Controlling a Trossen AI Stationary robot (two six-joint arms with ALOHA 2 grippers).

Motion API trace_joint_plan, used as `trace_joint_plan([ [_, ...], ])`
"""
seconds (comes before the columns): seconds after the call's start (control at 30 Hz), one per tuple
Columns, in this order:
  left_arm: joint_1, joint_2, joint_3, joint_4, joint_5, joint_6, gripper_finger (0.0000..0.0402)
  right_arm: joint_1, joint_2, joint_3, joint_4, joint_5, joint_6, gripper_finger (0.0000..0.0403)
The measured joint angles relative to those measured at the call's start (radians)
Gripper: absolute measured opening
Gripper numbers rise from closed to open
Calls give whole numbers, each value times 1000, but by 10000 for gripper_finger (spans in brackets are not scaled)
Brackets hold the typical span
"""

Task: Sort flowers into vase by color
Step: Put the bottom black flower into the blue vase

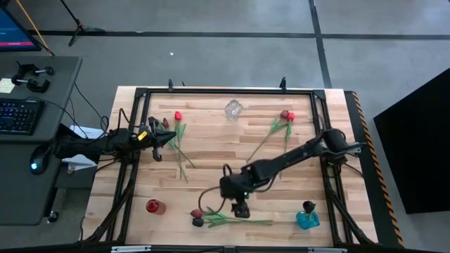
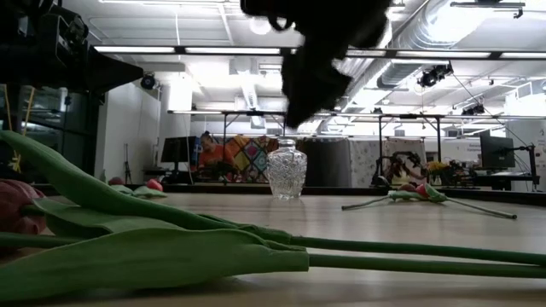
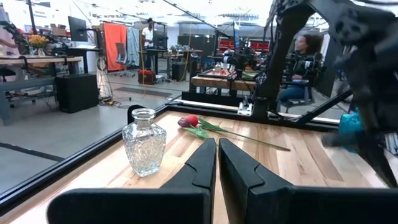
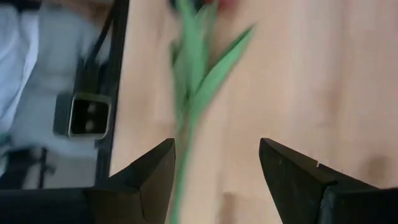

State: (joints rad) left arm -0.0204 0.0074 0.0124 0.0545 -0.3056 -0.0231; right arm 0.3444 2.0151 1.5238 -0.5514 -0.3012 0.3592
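Right wrist view only: right gripper (image 4: 214, 171) spread wide, empty, over near flowers' (image 1: 228, 219) stem; left gripper (image 3: 217, 163) pinched together, empty; no readable labels

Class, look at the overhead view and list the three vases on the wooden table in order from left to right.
Small red vase near the front left → clear cut-glass vase at the far edge, middle → teal blue vase near the front right.

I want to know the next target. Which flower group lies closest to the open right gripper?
The front-edge pair of flowers, lying directly under the right gripper. The flowers by the left gripper and the far-right flowers lie farther off.
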Motion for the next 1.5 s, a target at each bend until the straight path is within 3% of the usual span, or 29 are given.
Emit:
trace_joint_plan([
  [0.13, 0, 0, 0, 0, 0, 0, 8, 17, 44, 0, 1, -99, -1, 222],
  [0.3, 0, 0, 0, 0, -1, 0, 8, 32, 61, -1, 5, -119, -20, 222],
  [0.53, 0, 0, 0, 0, 0, 0, 8, 71, 60, -1, 128, -267, -6, 222],
  [0.8, 0, 0, 0, 0, -1, 0, 8, 88, 71, -1, 135, -171, -23, 222],
  [1.13, 0, 1, 0, 0, 0, 0, 8, 88, 162, -1, 143, -226, -27, 203],
  [1.5, 0, 1, 0, 0, -1, 0, 8, 79, 166, -1, 166, -223, -35, 179],
])
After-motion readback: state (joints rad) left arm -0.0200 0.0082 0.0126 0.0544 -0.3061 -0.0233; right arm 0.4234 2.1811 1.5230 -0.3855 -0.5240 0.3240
